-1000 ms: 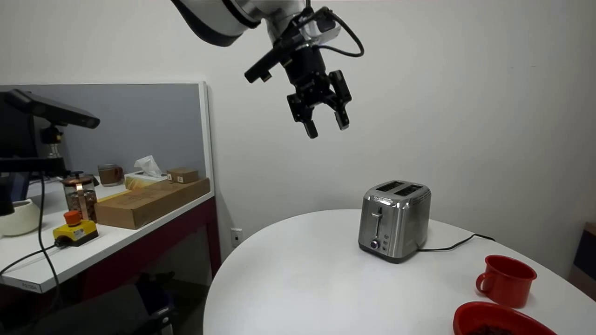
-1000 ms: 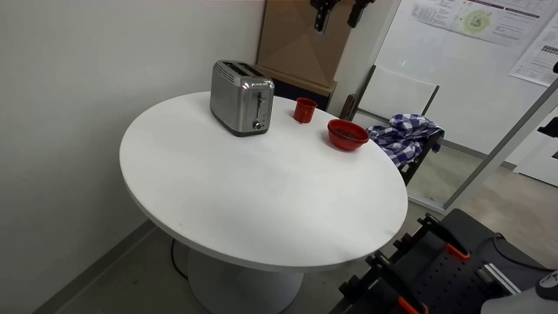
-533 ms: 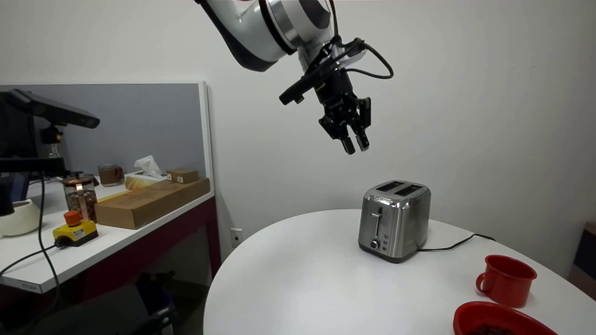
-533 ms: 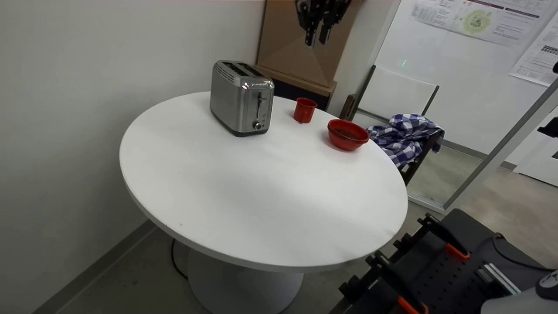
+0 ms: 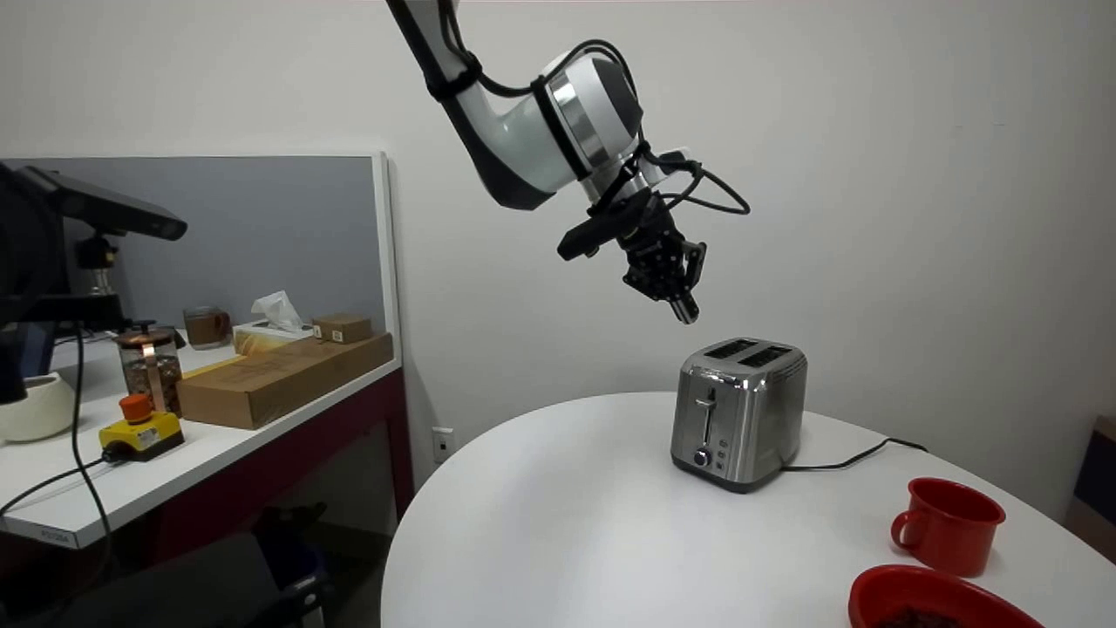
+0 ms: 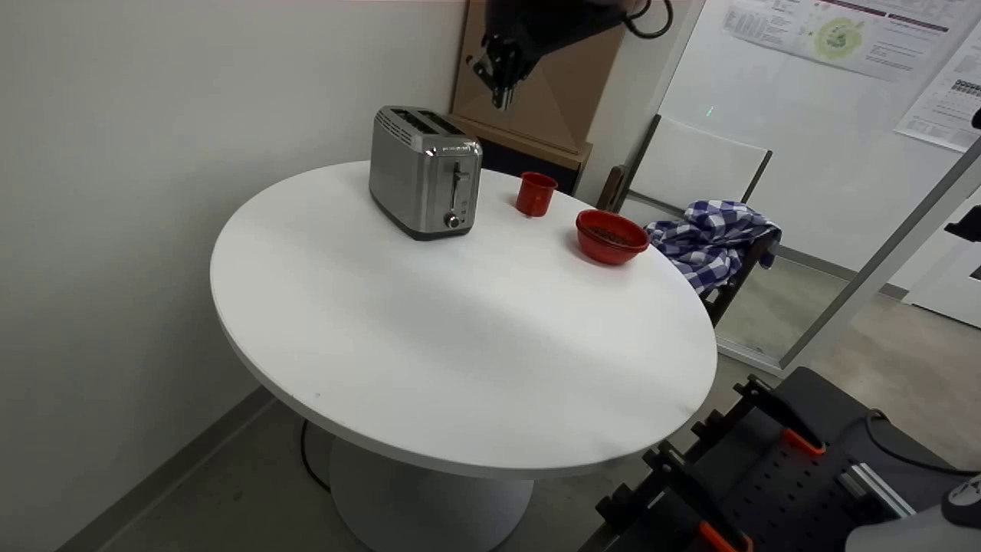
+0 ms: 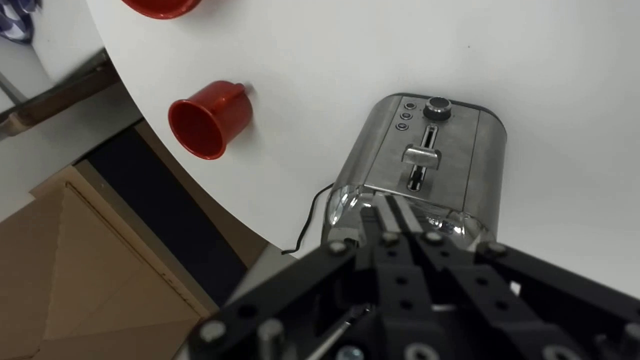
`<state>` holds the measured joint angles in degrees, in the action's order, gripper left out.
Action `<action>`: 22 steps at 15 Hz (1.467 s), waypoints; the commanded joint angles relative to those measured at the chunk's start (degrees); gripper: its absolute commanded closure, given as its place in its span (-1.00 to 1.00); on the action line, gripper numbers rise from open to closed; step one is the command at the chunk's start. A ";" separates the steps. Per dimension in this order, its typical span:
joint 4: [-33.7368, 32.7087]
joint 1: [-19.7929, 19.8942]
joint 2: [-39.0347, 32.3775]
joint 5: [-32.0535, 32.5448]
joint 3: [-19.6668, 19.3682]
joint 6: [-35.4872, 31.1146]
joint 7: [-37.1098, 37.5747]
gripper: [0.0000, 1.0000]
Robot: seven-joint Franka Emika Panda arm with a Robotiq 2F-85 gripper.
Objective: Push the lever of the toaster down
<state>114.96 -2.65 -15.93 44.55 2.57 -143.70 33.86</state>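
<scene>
The silver toaster (image 5: 741, 427) stands upright on the round white table, its lever face turned outward. Near the upper end of its slot sits the lever (image 5: 704, 404), which also shows in an exterior view as a small lever tab (image 6: 460, 176). My gripper (image 5: 686, 314) is in the air above the toaster's lever side, apart from it. In the wrist view the gripper (image 7: 392, 196) has its fingers together with nothing between them, and they overlap the toaster's shiny top edge. The lever (image 7: 421, 157) lies just beyond the fingertips there, fully visible.
A red mug (image 5: 950, 528) and a red bowl (image 6: 611, 238) sit on the white table (image 6: 460, 345) to one side of the toaster. The black cord (image 5: 859, 456) runs behind it. A wall (image 5: 915, 218) rises close at the back.
My gripper has come down and closer to the toaster. Its fingers went from wide apart to together. Toaster, lever, mug and bowl have stayed in place.
</scene>
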 commanded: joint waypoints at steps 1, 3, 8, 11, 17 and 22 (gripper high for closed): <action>-5.79 -3.31 -6.37 1.73 -3.37 -2.61 1.94 1.00; -7.73 -4.35 -8.79 1.08 -4.67 -3.33 1.78 1.00; -11.06 -5.94 -13.38 0.14 -7.14 -3.71 1.47 1.00; -12.71 -6.61 -15.74 -0.17 -7.94 -3.69 1.40 1.00; -16.82 -7.75 -20.66 -0.93 -9.01 -3.57 1.06 1.00; -20.39 -8.66 -24.69 -0.84 -10.20 -3.71 1.02 1.00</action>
<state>98.13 -9.88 -37.30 44.37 -5.84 -146.22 34.62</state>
